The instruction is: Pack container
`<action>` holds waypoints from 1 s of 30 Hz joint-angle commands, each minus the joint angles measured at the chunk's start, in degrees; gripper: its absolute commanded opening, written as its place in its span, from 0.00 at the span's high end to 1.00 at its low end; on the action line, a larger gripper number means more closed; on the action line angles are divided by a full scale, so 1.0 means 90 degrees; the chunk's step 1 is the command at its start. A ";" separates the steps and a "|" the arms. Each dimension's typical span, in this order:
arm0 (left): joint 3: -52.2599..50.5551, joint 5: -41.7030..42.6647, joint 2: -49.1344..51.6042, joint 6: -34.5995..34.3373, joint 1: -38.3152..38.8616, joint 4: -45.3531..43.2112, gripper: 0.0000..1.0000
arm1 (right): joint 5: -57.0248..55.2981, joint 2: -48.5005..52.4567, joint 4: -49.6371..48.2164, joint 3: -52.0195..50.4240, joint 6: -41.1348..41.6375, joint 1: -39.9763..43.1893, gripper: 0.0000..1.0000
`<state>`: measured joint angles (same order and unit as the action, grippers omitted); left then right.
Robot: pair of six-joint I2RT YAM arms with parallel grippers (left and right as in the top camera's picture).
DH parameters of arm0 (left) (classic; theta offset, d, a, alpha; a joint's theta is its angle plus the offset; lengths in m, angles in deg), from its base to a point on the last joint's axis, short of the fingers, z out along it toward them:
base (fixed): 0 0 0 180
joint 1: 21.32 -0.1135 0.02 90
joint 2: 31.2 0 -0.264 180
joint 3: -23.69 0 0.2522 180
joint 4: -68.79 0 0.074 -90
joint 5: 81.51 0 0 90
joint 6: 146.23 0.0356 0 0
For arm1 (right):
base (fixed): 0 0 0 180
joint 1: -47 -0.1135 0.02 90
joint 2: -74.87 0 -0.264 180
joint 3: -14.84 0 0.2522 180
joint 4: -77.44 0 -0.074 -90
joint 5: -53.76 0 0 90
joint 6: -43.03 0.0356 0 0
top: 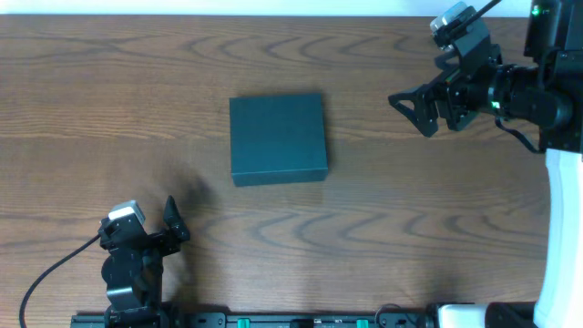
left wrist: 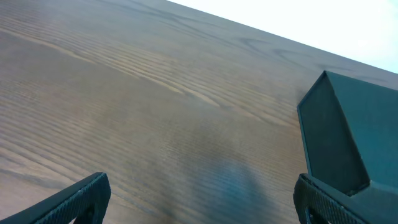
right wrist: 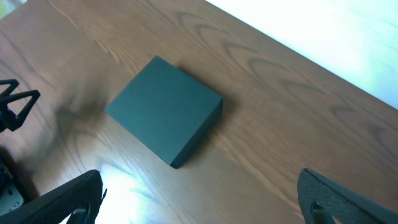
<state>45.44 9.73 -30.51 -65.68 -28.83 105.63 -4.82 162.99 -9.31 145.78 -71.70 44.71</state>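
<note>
A brown wood-grain tabletop (top: 137,109) fills the view. On it, lid closed and lying flat, sits the container (top: 278,139), a shallow dark green matte box. It lies ahead of the left fingers (top: 175,223) and off to their right, well apart. It is also ahead of the right fingers (right wrist: 68,202), well apart and slightly left of their midline. Both pairs of fingers are spread wide and hold nothing. The box looks light and stiff like card. Its matte skin is unlikely to slip, though thin walls could dent under a hard pinch. A sensible hold is across opposite side walls, lifting the flap by its free edge. Which edge is hinged cannot be told.
</note>
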 commanded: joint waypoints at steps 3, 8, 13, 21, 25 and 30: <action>-0.0138 -0.0066 -0.0041 -0.0097 -0.0034 -0.0017 0.05 | 0.0027 0.0002 0.0002 -0.0010 -0.0070 -0.0041 0.01; -0.0138 -0.0066 -0.0041 -0.0097 -0.0034 -0.0017 0.05 | 0.0027 0.0002 0.0002 -0.0010 -0.0070 -0.0041 0.01; -0.0138 -0.0066 -0.0041 -0.0097 -0.0034 -0.0017 0.05 | 0.0027 0.0002 0.0002 -0.0010 -0.0070 -0.0041 0.01; -0.0138 -0.0066 -0.0041 -0.0097 -0.0034 -0.0017 0.05 | -0.0884 -0.0002 0.0301 -0.0240 -0.0073 -0.0061 0.01; -0.0138 -0.0066 -0.0041 -0.0097 -0.0034 -0.0017 0.05 | -0.1018 -0.0053 -0.0109 -0.1280 -0.0075 -0.0019 0.01; -0.0138 -0.0066 -0.0041 -0.0097 -0.0034 -0.0017 0.05 | -0.0797 -0.0959 -0.1511 -0.3400 -0.0070 -0.0068 0.01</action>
<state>45.39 9.75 -30.51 -65.71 -28.83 105.41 -12.49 160.59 -19.96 123.36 -71.92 44.52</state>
